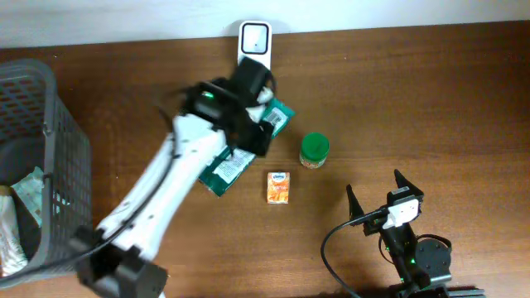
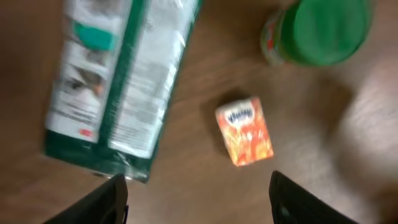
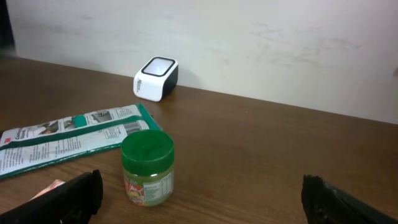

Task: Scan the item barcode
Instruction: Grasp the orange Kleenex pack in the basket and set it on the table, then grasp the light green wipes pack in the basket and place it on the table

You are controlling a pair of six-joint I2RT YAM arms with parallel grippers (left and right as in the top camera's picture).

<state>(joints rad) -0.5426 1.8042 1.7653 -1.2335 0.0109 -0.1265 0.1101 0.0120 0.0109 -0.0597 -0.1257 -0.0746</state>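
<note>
Since the left jaws hang parted and empty over the green packet (image 2: 118, 81), lying flat near the scanner (image 1: 254, 40) at the bench's far edge, its barcode may go unread; a clumsy pickup could nudge the jar (image 1: 314, 149). The right jaws gape empty.

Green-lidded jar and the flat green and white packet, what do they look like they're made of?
Green-lidded jar: the lid looks like smooth, slightly dull plastic. The body seems clear under a printed label, and whether it is glass or plastic is hard to tell. Packet: probably thin glossy plastic film, since it lies flat and its printed face catches some light.
</note>
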